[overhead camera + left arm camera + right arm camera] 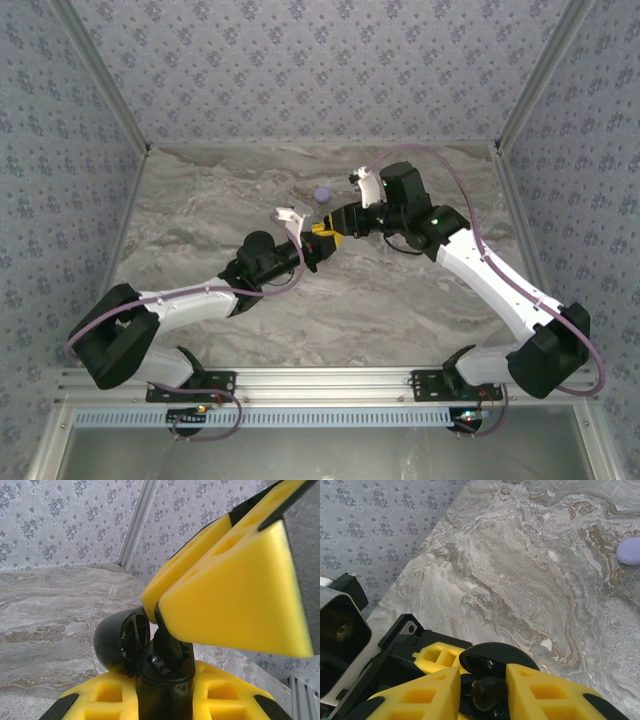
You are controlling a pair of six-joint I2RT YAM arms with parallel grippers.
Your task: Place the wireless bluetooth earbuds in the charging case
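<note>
The black charging case [162,687] stands upright between my left gripper's [165,695] yellow fingers, which are shut on its body. Its round lid [120,640] is swung open to the left. My right gripper [482,692] comes in from above, part open around one small glossy black earbud [490,692], whose lower end sits in the mouth of the case [495,662]. In the top view both grippers meet over the table's middle, left gripper [316,250] below right gripper [336,226]. I cannot make out a second earbud.
A pale lilac disc [322,194] lies on the marble table just behind the two grippers, and it also appears as the lilac disc [631,551] at the right edge of the right wrist view. Patterned walls close the table on three sides.
</note>
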